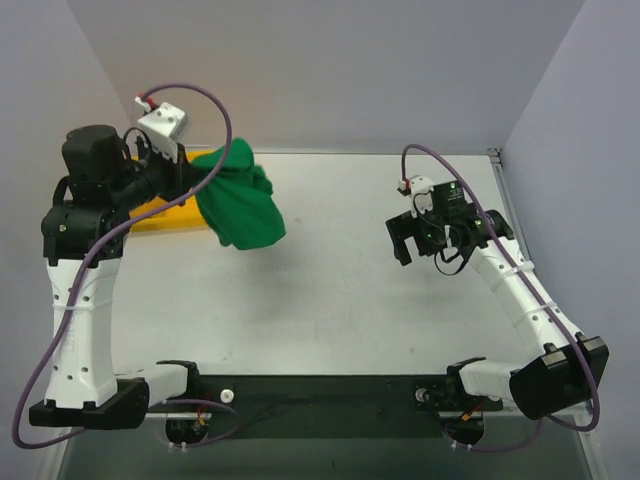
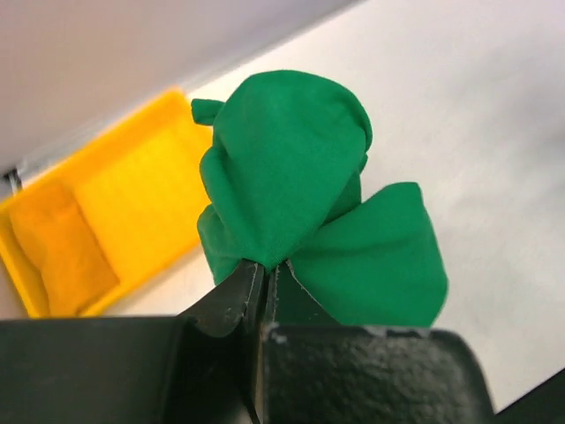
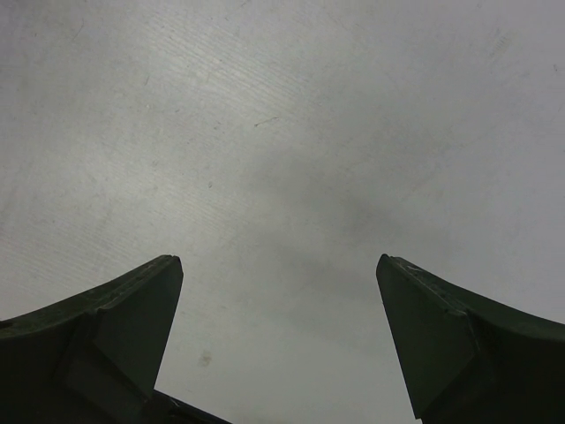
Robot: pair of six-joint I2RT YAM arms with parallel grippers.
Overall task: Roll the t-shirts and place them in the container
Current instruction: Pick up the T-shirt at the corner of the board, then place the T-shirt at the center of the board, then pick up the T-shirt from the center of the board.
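Holding the green t-shirt (image 2: 291,185) up in a bunch, the left gripper (image 2: 265,272) is squeezed tight on a pinch of the cloth. The shirt hangs at the far left of the table (image 1: 330,300), just beside the yellow tray (image 1: 150,218), and most of it looks lifted off the table. The right gripper (image 3: 278,265) is wide and holds nothing. It hangs over bare table on the right, well apart from the shirt. I think this is the first step: bringing the shirt out to work on. Next, the shirt needs to be laid down flat in the middle. The right gripper can help spread it before any rolling.
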